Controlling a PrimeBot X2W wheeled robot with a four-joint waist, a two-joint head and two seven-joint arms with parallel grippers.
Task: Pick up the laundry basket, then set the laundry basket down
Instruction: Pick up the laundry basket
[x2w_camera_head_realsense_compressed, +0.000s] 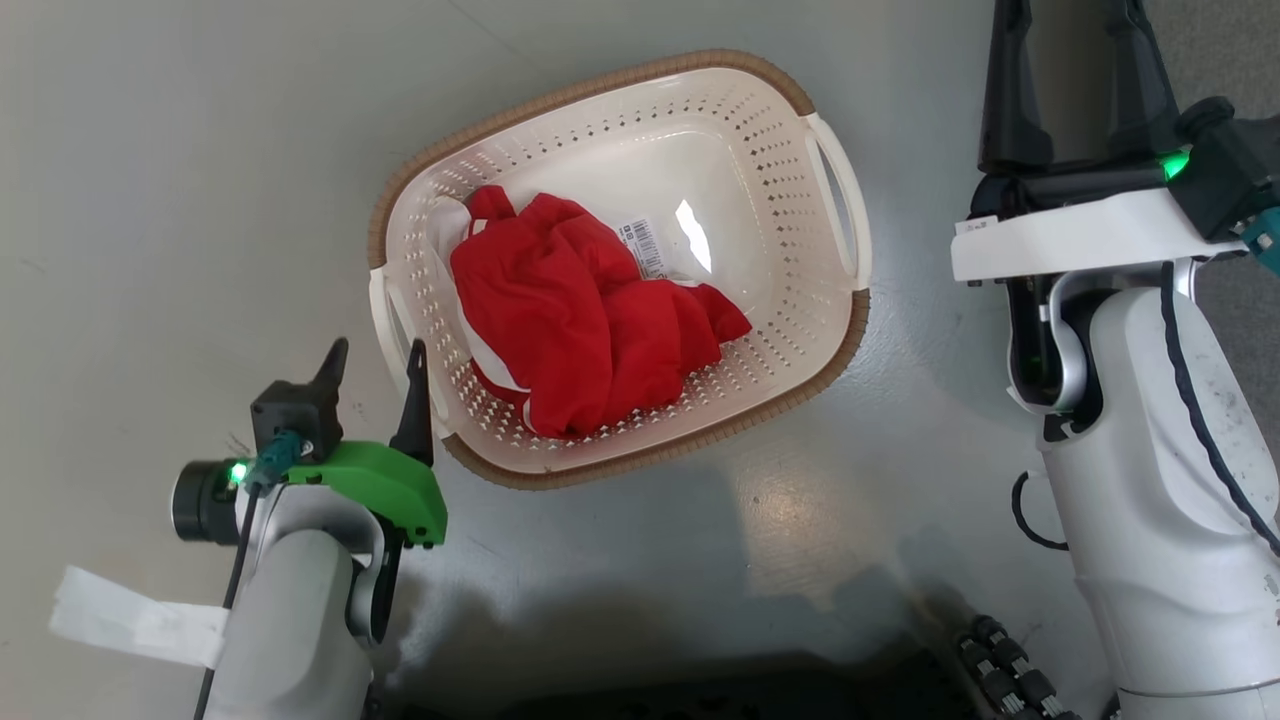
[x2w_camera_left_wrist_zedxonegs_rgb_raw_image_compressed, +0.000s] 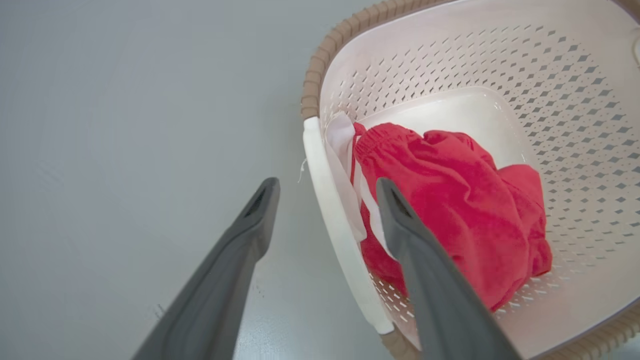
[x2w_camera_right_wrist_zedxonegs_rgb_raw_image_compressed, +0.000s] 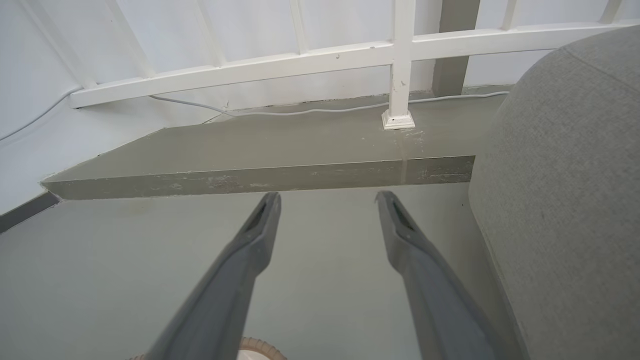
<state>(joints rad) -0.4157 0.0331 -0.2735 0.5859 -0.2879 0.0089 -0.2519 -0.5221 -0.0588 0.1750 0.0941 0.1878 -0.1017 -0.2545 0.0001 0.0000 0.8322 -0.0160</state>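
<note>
The laundry basket (x2w_camera_head_realsense_compressed: 760, 140) stands on the grey floor, cream with perforated walls and a brown rim. A crumpled red garment (x2w_camera_head_realsense_compressed: 570, 310) lies inside beside a barcode sticker (x2w_camera_head_realsense_compressed: 643, 246). My left gripper (x2w_camera_head_realsense_compressed: 375, 362) is open at the basket's left handle (x2w_camera_head_realsense_compressed: 383, 318). In the left wrist view the gripper (x2w_camera_left_wrist_zedxonegs_rgb_raw_image_compressed: 327, 186) straddles that white handle (x2w_camera_left_wrist_zedxonegs_rgb_raw_image_compressed: 334, 215), one finger outside the basket (x2w_camera_left_wrist_zedxonegs_rgb_raw_image_compressed: 450, 55) and one over the red garment (x2w_camera_left_wrist_zedxonegs_rgb_raw_image_compressed: 450, 200). My right gripper (x2w_camera_head_realsense_compressed: 1072, 60) is open, off to the right of the right handle (x2w_camera_head_realsense_compressed: 838, 195). The right wrist view has the gripper (x2w_camera_right_wrist_zedxonegs_rgb_raw_image_compressed: 327, 197) over bare floor, with a bit of basket rim (x2w_camera_right_wrist_zedxonegs_rgb_raw_image_compressed: 255, 345) at the bottom edge.
Ahead of the right gripper a raised grey step (x2w_camera_right_wrist_zedxonegs_rgb_raw_image_compressed: 260, 150) runs under a white railing (x2w_camera_right_wrist_zedxonegs_rgb_raw_image_compressed: 400, 60), with a cable along the wall. A grey upholstered piece (x2w_camera_right_wrist_zedxonegs_rgb_raw_image_compressed: 565, 175) stands to its right. My dark base (x2w_camera_head_realsense_compressed: 700, 690) lies at the head view's bottom.
</note>
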